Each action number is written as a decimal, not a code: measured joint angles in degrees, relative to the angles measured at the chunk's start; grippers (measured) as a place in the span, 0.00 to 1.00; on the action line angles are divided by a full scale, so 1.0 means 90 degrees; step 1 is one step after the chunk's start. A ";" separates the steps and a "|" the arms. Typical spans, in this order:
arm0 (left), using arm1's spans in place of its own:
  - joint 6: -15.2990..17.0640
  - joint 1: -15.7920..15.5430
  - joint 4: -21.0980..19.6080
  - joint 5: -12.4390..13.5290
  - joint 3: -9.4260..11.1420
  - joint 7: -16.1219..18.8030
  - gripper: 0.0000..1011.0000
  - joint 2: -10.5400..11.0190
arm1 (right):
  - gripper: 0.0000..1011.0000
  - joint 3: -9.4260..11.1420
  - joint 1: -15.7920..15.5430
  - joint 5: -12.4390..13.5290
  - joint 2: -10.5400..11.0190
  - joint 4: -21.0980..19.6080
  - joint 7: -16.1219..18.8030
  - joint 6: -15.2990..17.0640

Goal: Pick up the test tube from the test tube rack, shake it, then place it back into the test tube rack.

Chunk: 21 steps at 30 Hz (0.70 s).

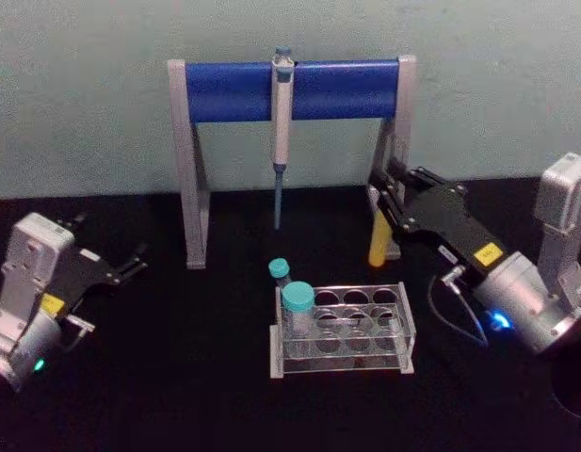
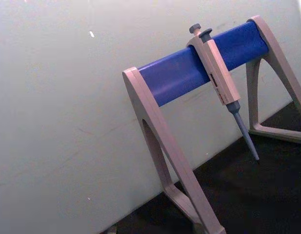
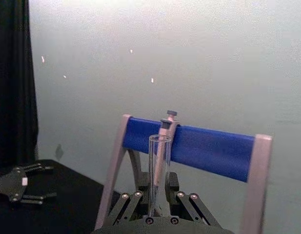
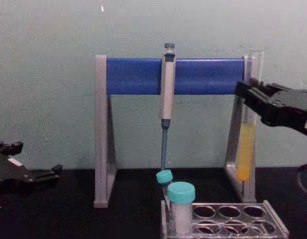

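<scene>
The tube (image 4: 246, 149) was thin, uncapped glass with yellow liquid in its lower part. I judged it light, stiff, smooth and breakable. It would slip in a slack pinch, crack in a hard one, and spill if tipped or shaken wildly. The safest hold looked to be on the bare glass above the liquid and below the rim.

That was where the right gripper (image 4: 248, 97) had it, jaws closed on the tube's upper part. In the chest view the tube hung upright at the right of the frame. It was out of the rack (image 4: 272, 219), with its rounded bottom clear of the counter (image 1: 177, 395) and close by the right leg of the stand (image 4: 138, 74).

In the head view the right arm came in from the right edge and pointed toward the upper left. Its gripper was above and behind the rack's right end. In the right wrist view the tube's open rim stood up between the gripper's linkages.

The left gripper (image 1: 130, 264) sat low at the left of the head frame, jaws open and holding nothing, well apart from the rack.
</scene>
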 joint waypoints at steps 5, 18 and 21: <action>0.0000 0.0000 0.0000 0.0000 0.0000 0.0000 0.99 0.0000 | 0.23 0.0114 -0.0257 -0.0027 0.0135 -0.0276 -0.0062 0.0113; 0.0000 -0.0001 0.0000 0.0000 0.0000 0.0000 0.99 0.0000 | 0.23 -0.0044 -0.0521 0.0149 0.0359 -0.0721 0.0319 0.0412; 0.0000 0.0000 0.0000 0.0000 0.0000 0.0000 0.99 0.0000 | 0.23 -0.0190 -0.0389 0.0222 0.0342 -0.0633 0.0465 0.0437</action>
